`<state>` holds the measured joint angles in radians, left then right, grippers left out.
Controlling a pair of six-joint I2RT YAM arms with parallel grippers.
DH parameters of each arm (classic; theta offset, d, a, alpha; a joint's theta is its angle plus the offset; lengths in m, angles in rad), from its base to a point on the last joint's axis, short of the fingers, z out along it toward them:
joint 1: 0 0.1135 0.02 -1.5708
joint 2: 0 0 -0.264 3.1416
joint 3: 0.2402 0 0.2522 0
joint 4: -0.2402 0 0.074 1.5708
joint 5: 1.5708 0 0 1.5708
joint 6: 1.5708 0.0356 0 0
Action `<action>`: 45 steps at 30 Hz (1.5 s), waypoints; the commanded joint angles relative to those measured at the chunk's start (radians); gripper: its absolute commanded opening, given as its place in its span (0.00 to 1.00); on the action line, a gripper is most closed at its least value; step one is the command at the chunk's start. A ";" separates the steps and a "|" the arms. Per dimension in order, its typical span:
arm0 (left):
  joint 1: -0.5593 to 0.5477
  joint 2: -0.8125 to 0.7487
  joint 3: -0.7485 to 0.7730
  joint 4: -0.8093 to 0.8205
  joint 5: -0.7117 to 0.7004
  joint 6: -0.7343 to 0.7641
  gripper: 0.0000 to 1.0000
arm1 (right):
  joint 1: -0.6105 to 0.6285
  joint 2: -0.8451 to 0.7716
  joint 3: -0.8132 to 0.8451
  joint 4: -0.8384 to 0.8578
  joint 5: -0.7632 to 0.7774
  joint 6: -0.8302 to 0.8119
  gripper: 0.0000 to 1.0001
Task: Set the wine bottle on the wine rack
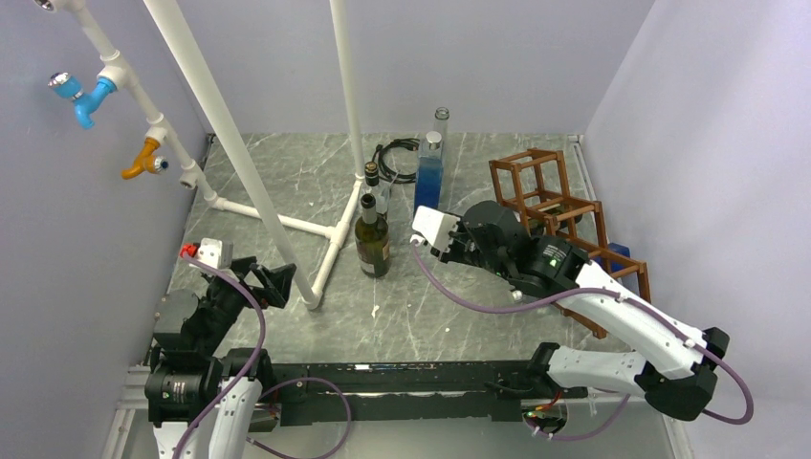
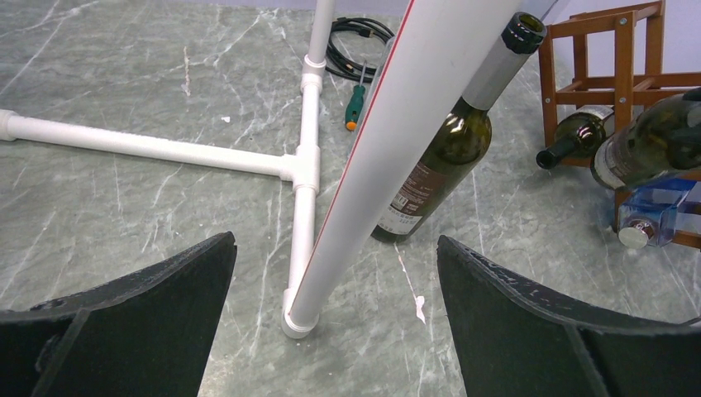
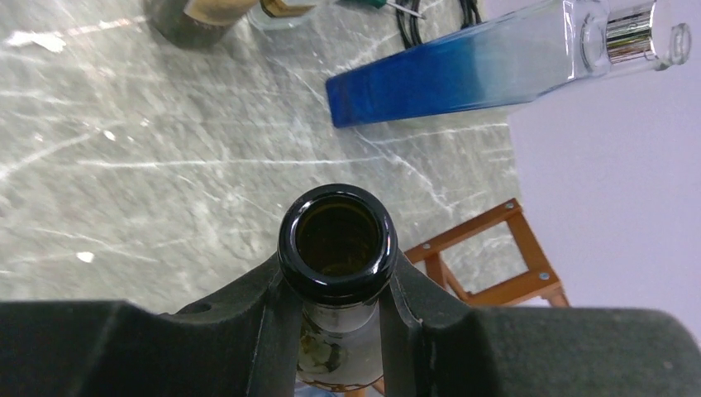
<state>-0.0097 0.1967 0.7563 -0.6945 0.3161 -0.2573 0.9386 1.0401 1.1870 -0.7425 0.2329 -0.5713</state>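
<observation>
Right now the right gripper (image 3: pixel 337 277) is pinched shut on the neck of a dark green wine bottle (image 2: pixel 641 149), just under its open mouth. It holds the bottle up off the grey table (image 1: pixel 296 172), tipped over on a slant, just in front of the wine rack (image 1: pixel 536 186). The bottle is not in any of the square holes. Another dark bottle (image 2: pixel 579 136) lies low down in the rack with its neck poking out. A blue and clear bottle (image 2: pixel 653 217) with a shiny cap lies by the foot of the rack. The left gripper (image 1: pixel 274 280) is held up high near its own side of the table, with its two black fingers (image 2: pixel 149 314) spread wide and nothing between them. It points at a slanted white pipe (image 1: pixel 239 153) that stands on the table. Past the pipe, one more wine bottle (image 1: pixel 373 244) stands up straight in the middle of the table, well apart from the rack. A tall blue bottle (image 1: pixel 429 177) stands farther back, near a coil of black cable (image 1: pixel 392 158). A small green screwdriver (image 2: pixel 355 103) lies by the cable.
</observation>
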 commanded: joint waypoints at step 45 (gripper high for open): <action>-0.025 -0.068 -0.007 0.049 -0.005 -0.008 0.99 | 0.029 0.127 -0.032 -0.207 0.435 -0.221 0.00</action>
<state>-0.0284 0.1455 0.7555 -0.6922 0.3157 -0.2573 0.9802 1.1576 1.1938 -0.9398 0.5018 -0.7837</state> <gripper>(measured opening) 0.985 0.345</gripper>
